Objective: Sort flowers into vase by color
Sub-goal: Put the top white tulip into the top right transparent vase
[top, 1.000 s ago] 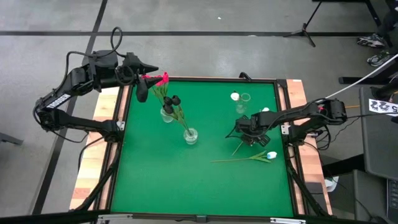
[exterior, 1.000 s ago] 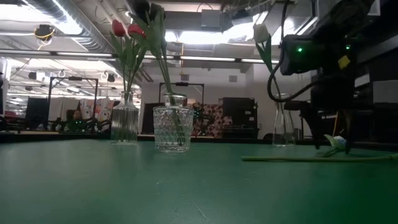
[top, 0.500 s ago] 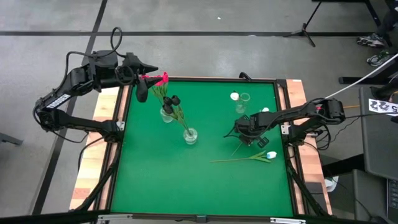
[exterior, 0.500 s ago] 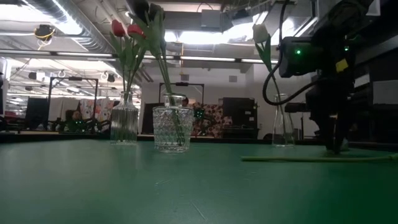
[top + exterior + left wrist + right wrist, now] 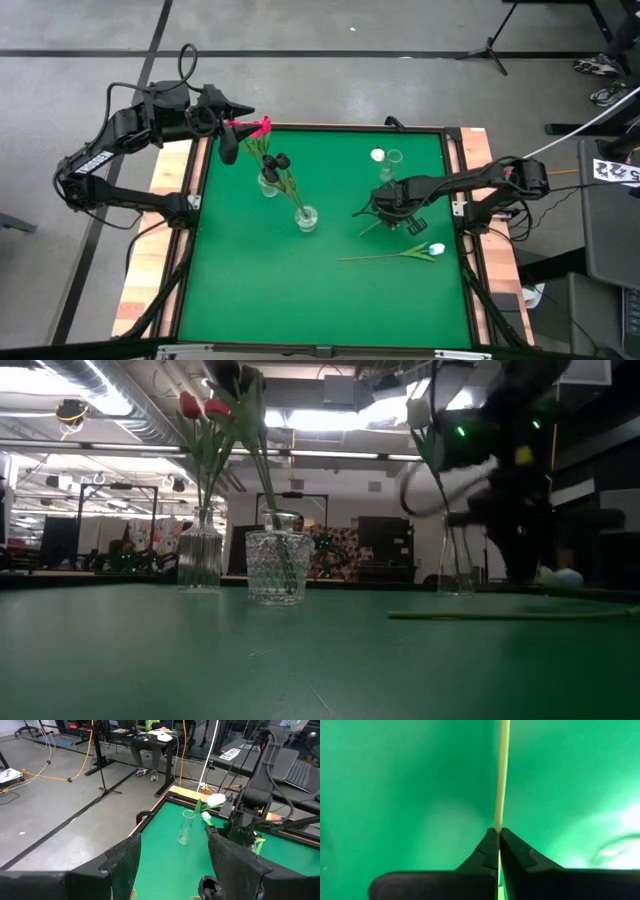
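My right gripper [image 5: 392,214] is at the table's right, pointing down and shut on the thin green stem [image 5: 502,775] of a white flower; its pale head [image 5: 560,575] shows blurred low over the table. Another white flower [image 5: 433,249] lies on its side on the green mat. A ribbed vase [image 5: 268,185] holds pink-red flowers [image 5: 262,126], a cut-glass vase [image 5: 306,218] holds black ones [image 5: 281,160], and a slim vase [image 5: 389,170] holds a white one [image 5: 378,155]. My left gripper [image 5: 172,840] waits open above the far left corner. My right gripper pinches the flower's stem [image 5: 499,822] between its two fingertips [image 5: 487,845]. The fingers come from above, pointing down at the mat, and lie across the stem. Stem runs on past both sides of the fingertips. Whether the flower is clear of the mat, I cannot tell.
The three vases stand across the mat's far half, the slim one close to my right gripper. The mat [image 5: 260,290] has a raised dark frame with wooden boards at its sides. Beyond the table the low view shows a room with shelves and equipment.
My right gripper has shut on the stem of the flower that lay under it, but has hardly shifted from its place. The stem has swung round with it. The other white flower lies where it was.
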Action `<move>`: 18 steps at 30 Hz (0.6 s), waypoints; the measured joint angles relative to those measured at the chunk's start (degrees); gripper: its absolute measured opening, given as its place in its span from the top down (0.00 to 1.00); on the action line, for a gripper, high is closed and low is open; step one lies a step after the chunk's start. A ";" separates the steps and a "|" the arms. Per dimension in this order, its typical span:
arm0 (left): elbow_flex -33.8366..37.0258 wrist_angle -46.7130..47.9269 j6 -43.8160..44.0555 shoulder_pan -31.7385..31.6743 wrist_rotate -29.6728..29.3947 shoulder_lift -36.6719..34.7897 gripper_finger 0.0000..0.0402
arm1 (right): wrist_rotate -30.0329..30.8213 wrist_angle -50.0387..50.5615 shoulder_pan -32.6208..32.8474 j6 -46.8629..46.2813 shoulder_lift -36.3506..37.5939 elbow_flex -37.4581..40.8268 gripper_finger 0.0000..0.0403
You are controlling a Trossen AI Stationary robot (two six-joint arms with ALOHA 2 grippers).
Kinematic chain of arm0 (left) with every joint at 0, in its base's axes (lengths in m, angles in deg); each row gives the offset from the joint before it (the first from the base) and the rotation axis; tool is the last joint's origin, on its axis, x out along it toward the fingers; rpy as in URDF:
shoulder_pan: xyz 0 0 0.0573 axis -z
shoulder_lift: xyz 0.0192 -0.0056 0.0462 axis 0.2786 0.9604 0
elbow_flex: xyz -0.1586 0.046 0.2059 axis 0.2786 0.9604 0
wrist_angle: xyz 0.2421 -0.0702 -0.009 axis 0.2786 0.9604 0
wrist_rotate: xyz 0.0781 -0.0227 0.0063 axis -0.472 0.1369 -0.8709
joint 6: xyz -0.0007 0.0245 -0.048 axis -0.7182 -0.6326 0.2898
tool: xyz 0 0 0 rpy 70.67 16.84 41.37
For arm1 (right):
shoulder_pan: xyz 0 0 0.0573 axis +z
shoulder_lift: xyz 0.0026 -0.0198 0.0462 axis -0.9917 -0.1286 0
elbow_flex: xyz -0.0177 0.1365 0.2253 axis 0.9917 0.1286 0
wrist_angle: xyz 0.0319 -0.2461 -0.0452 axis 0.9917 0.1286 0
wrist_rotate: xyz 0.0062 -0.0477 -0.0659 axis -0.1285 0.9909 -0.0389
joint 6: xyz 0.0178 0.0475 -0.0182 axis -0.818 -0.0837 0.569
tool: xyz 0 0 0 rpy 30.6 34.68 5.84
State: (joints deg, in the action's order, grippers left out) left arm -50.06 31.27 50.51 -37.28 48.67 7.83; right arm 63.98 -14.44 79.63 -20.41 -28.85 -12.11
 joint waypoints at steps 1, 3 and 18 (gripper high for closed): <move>0.00 0.02 0.00 0.00 0.00 0.00 0.43 | 0.53 0.75 0.00 0.16 0.08 -1.45 0.99; 0.00 0.11 0.00 0.00 0.00 0.00 0.43 | 1.65 4.20 0.00 0.37 0.11 -4.32 0.99; 0.00 1.54 -1.87 0.00 0.00 0.00 0.43 | 17.35 37.98 3.23 2.61 0.26 -29.22 1.00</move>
State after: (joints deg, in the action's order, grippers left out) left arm -50.06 32.81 48.64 -37.28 48.67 7.82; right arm 81.34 23.54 82.86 -17.80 -28.59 -41.33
